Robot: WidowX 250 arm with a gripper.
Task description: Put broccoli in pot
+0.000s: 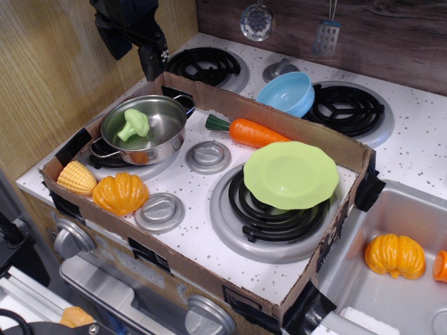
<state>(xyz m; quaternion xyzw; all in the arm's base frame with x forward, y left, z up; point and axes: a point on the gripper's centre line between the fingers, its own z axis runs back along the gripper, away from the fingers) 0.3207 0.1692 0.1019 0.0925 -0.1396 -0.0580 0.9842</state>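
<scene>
Broccoli (135, 123): the light-green floret lies inside the pot, on its floor toward the left wall, head up-right and pale stalk pointing down-left.
Pot (171, 142): the shiny steel saucepan sits on the front-left burner of the toy stove, inside the cardboard surround (279, 115), with a dark handle at its back right.
Tool (137, 36): the black end of the arm hangs high above and behind the pot, well apart from it; nothing shows in it, but whether its jaws are parted or closed cannot be told from this angle.
Step in hand: judging by how things lie, the placing looks done and what remains is clearing away.
How to do it well: any move should go up and back, away from the pot rim and the surround's back wall, so nothing tips the pot or knocks the floret out.
Neighbours: the orange pumpkin (120, 193) and the corn (76, 177) sit in front of the pot, the carrot (253, 132) to its right; none needs touching.
Desk: the speckled stove top (195, 230) also carries the lime-green plate (290, 174) on the front-right burner.
</scene>
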